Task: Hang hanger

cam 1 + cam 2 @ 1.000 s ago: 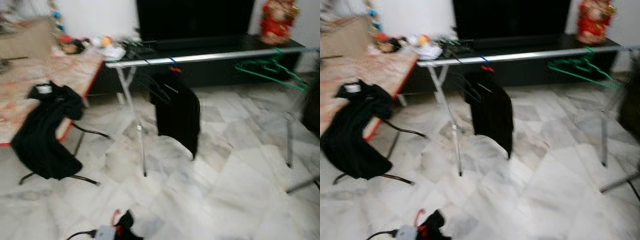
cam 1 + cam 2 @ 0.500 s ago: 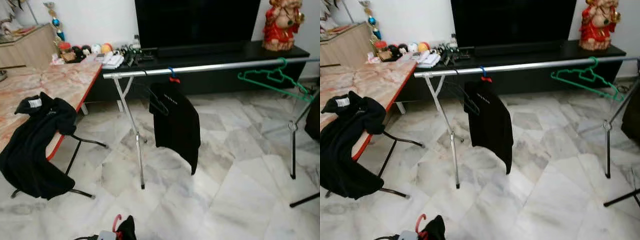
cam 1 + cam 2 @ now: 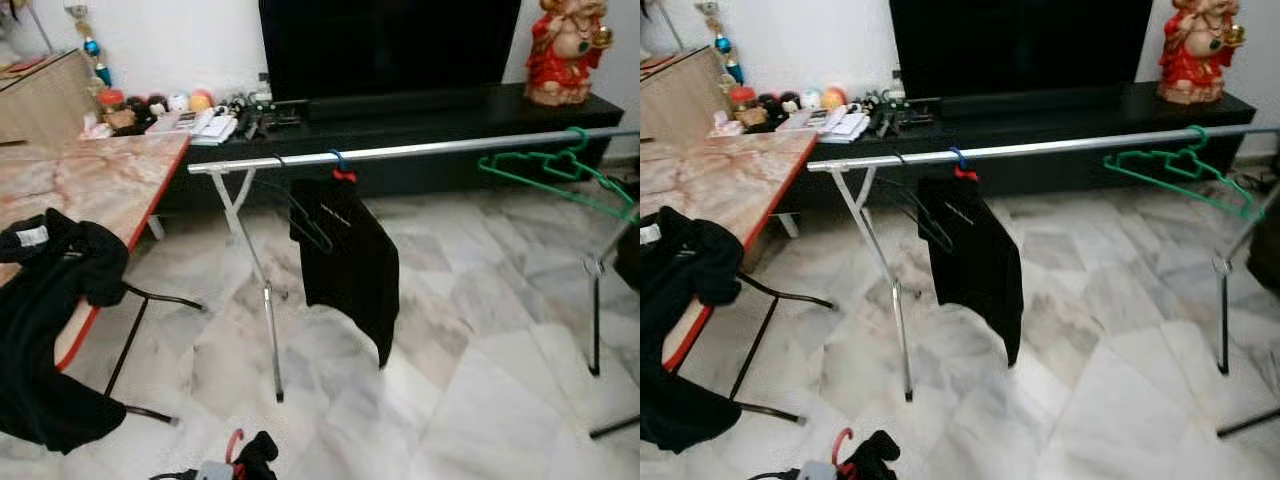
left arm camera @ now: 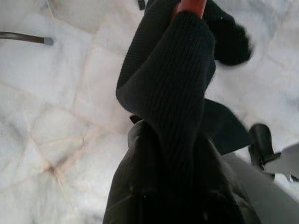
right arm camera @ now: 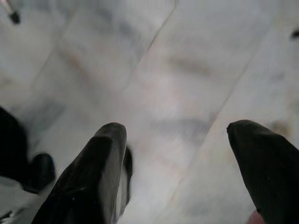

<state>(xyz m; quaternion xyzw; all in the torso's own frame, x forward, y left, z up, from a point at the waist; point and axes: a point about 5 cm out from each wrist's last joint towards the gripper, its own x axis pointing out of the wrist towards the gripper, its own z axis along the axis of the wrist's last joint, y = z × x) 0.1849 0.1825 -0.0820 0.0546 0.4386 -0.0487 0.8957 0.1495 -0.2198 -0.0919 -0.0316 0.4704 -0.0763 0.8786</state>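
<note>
A silver clothes rail [image 3: 430, 150] runs across the room on thin metal legs. A black garment [image 3: 345, 255] hangs from it on a hanger with a red and blue hook [image 3: 342, 168], beside an empty dark hanger [image 3: 305, 215]. Green hangers [image 3: 555, 170] hang near the rail's right end. At the bottom edge, my left gripper [image 3: 225, 468] carries a red hanger [image 3: 233, 445] with a black knit garment [image 4: 173, 107] draped over it; its fingers are closed on the cloth. My right gripper [image 5: 182, 172] is open over bare marble floor, fingers [image 5: 93, 172] wide apart.
A marble-topped table [image 3: 100, 175] stands at the left with a black garment [image 3: 45, 330] draped over its edge. Behind the rail stands a low black cabinet [image 3: 450, 105] bearing a TV and a red figurine [image 3: 562, 50]. Rack legs [image 3: 270, 330] stand on the marble floor.
The camera has moved and the blur has cleared: the table has slid left and the rail sits slightly nearer. The red hanger with its garment stays at the bottom edge.
</note>
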